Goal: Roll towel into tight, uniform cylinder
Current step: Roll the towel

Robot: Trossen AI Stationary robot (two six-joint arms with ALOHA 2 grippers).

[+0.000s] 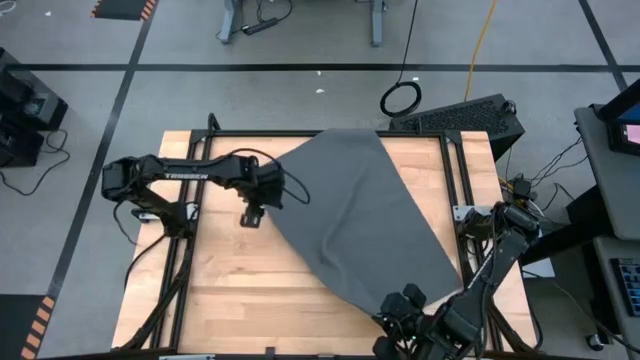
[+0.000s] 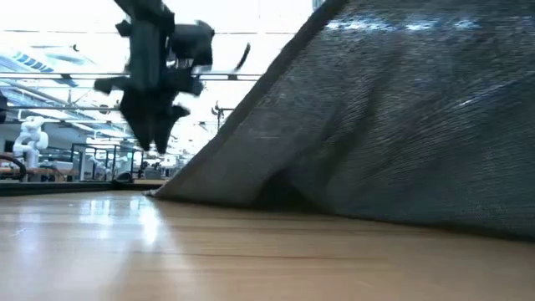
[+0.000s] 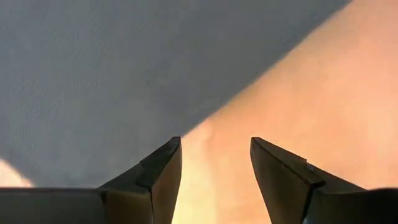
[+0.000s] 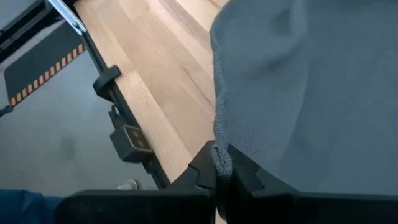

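Your right pincer pinches the towel by its near corner, so the cloth drapes across the table. Your left pincer hovers open beside its edge, ready to grab.

Only readable text: white lettering on the left arm upper link in the high view, looks like "TROSSEN", though it's too small to be sure of every letter. Small plate on the table frame in the right wrist view has a label, not legible. Orange-black hazard stripes on floor mats, no characters on them. Nothing readable on the towel, low view or left wrist view.
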